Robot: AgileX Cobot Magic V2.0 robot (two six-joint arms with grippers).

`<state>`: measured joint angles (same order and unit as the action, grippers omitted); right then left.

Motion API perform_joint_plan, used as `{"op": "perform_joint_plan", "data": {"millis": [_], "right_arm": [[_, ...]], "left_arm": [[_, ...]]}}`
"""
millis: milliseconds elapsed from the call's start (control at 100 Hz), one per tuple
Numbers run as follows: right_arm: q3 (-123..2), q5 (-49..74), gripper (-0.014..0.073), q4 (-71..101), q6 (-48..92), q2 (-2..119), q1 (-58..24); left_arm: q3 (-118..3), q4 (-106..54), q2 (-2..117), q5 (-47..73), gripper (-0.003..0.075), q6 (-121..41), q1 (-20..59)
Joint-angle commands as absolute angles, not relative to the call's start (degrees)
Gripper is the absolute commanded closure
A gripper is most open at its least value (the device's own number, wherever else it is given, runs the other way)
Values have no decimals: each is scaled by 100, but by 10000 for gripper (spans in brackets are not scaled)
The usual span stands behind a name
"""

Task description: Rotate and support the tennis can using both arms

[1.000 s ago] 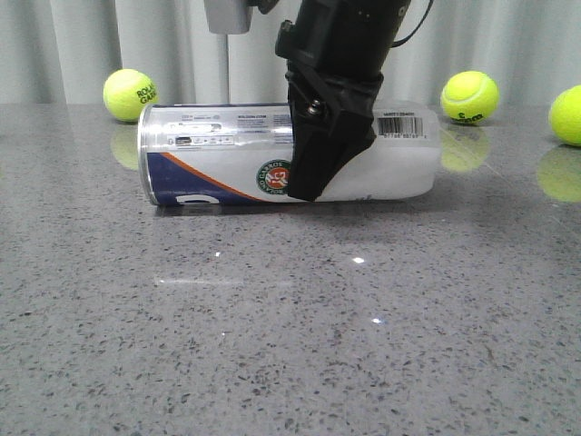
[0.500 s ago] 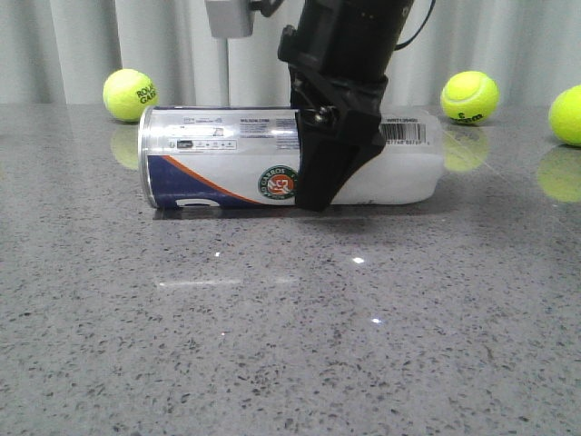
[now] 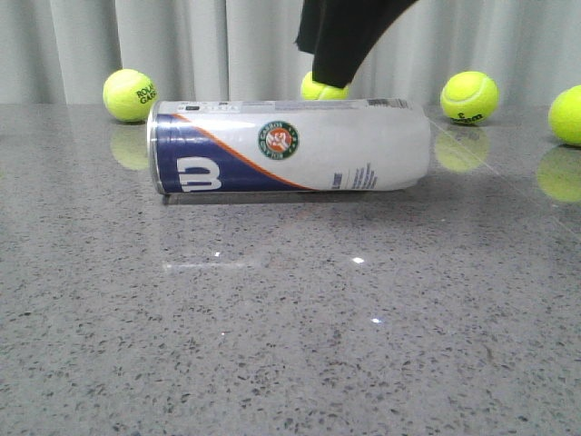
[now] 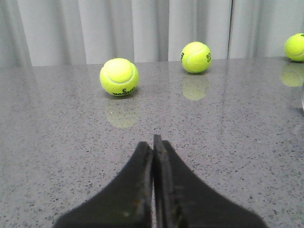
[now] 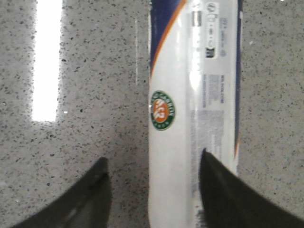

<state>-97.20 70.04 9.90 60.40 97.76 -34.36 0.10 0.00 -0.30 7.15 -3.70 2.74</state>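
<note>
The tennis can [image 3: 290, 150] lies on its side on the grey table, silver rim at the left. Its navy part with the white logo, the orange stripe and the round emblem face the front. My right gripper [image 3: 331, 73] hangs open just above the can's middle, clear of it. In the right wrist view the can [image 5: 190, 118] runs lengthwise below my open right gripper [image 5: 154, 161], closer to one finger [image 5: 223, 194]. My left gripper [image 4: 153, 142] is shut and empty, low over bare table, out of the front view.
Yellow-green tennis balls stand along the back by the curtain: one at the left [image 3: 129, 94], one behind the can [image 3: 322, 88], two at the right [image 3: 469, 97] [image 3: 567, 113]. The left wrist view shows balls [image 4: 119, 76] [image 4: 196, 57] ahead of the fingers.
My right gripper let go of the can and rose above it. The can rolled: the emblem moved up, the logo came to the front, the barcode turned away.
</note>
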Motion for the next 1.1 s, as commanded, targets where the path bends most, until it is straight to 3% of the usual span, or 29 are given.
{"op": "perform_joint_plan", "data": {"millis": [0, 130, 260, 530, 710, 1090], "right_arm": [[-9906, 7166, 445, 1036, 5990, 9401, -3445], [-9906, 7418, 671, 1036, 5982, 9318, -3445], [-9906, 7640, 659, 1036, 5630, 9285, -3445], [-9799, 7127, 654, 857, 2351, 8890, -3196], [-9153, 6650, 654, 752, 917, 8328, -3138], [-6670, 4821, 654, 732, 419, 6609, -3138]], "left_arm": [[261, -36, -170, 255, 739, -320, 269], [261, -36, -170, 255, 739, -320, 269], [261, -36, -170, 255, 739, -320, 269], [261, -36, -170, 255, 739, -320, 269], [261, -36, -170, 255, 739, -320, 269], [261, -36, -170, 216, 739, -320, 269]]}}
